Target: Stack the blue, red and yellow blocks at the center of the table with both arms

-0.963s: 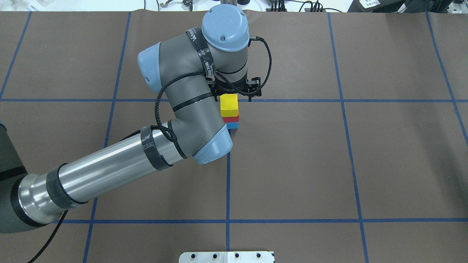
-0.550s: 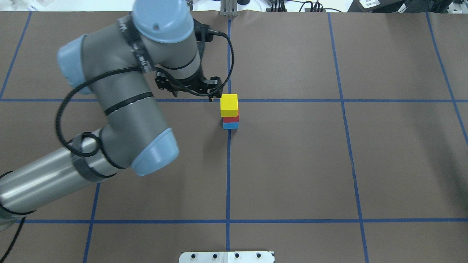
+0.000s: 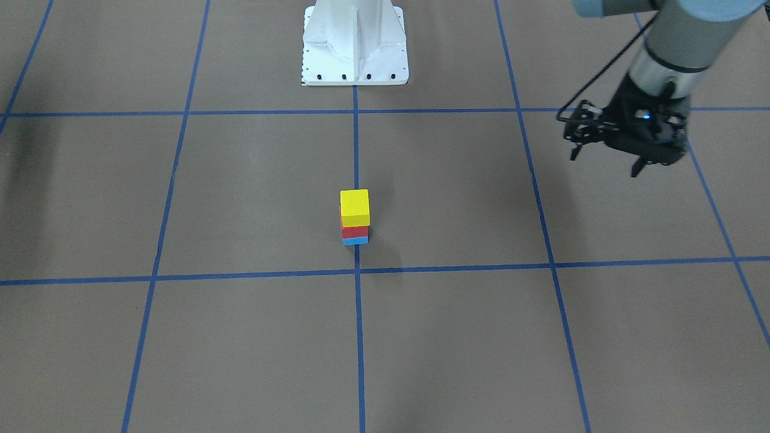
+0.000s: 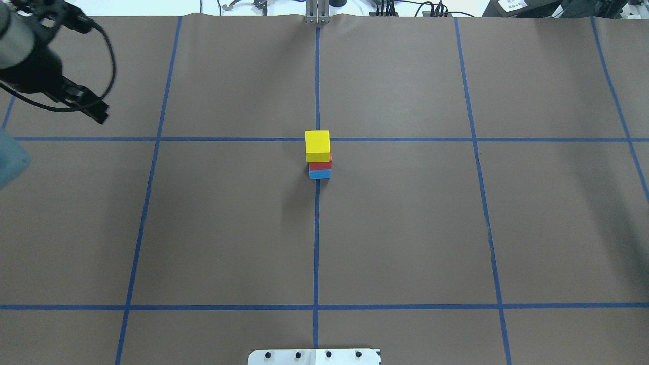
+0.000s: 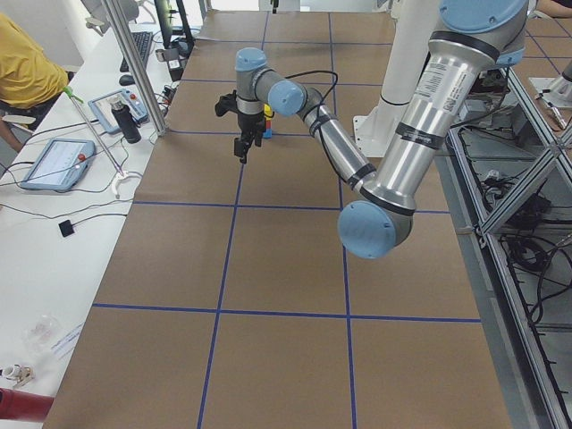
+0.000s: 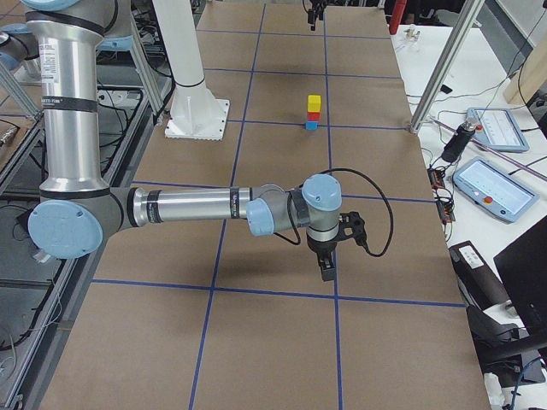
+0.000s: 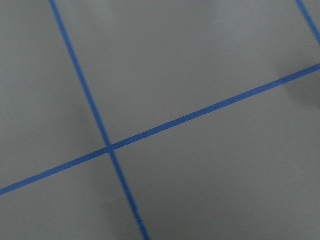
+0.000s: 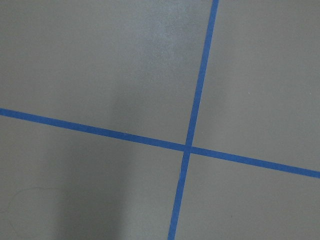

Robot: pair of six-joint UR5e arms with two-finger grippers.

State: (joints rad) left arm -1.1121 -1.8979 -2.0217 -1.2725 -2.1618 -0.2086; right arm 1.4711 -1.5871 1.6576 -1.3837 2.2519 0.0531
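A yellow block (image 4: 317, 144) sits on a red block (image 4: 320, 165), which sits on a blue block (image 4: 319, 174), as one upright stack at the table's centre cross. The stack also shows in the front view (image 3: 355, 207) and the right side view (image 6: 314, 104). My left gripper (image 3: 604, 163) is open and empty, raised well off to the stack's left, near the overhead view's left edge (image 4: 94, 109). My right gripper (image 6: 326, 269) shows only in the right side view, far from the stack; it is open.
The white robot base plate (image 3: 355, 54) stands at the table's near edge. Blue tape lines (image 4: 317, 253) divide the brown table cover into squares. A side bench with tablets (image 6: 491, 184) runs along the far edge, and a person in yellow (image 5: 22, 67) sits there.
My left arm has drawn away from the stack, swinging left and up toward the table's left side. The stack of three blocks has stayed in place.
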